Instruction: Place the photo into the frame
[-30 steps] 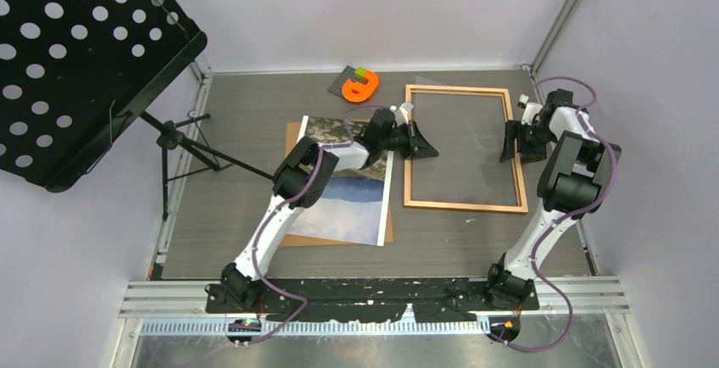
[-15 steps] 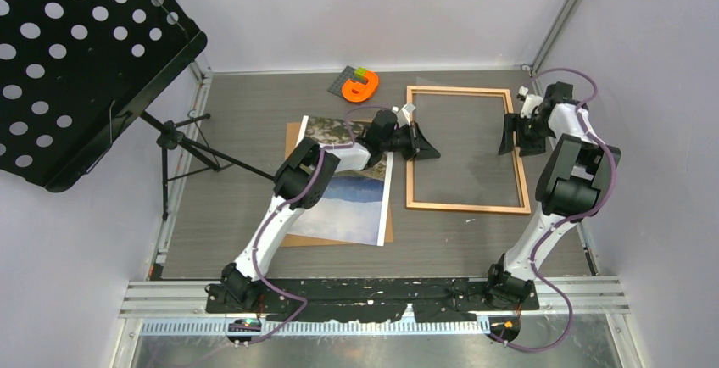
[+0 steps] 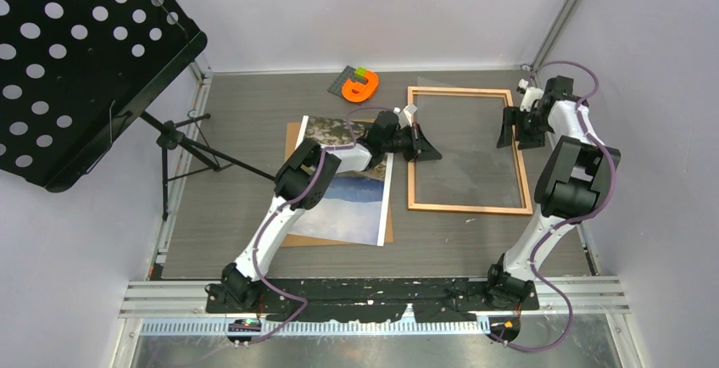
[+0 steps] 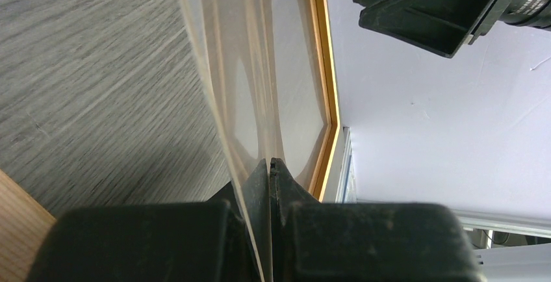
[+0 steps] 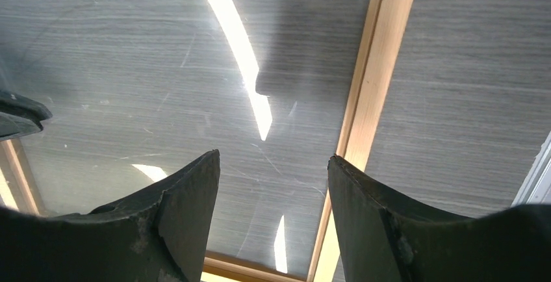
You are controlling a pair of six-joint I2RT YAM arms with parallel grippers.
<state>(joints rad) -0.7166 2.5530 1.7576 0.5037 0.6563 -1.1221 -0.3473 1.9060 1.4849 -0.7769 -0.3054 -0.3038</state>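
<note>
The photo, a landscape paper print, lies at the tabletop's middle, left of the thin orange-brown wooden frame. My left gripper pinches the clear sheet, likely to clear the opening. My right gripper stands open, empty.

You'll find the frame on the right of the worktop, a clear sheet over it; the photo lies just left, on a backing board.

This is a robotics lab test cell: plain pale lilac walls box in a grey wood-grain tabletop. Two white-and-black robot arms are mounted along silver aluminium rails, beside a black perforated metal panel on a black tripod stand.
</note>
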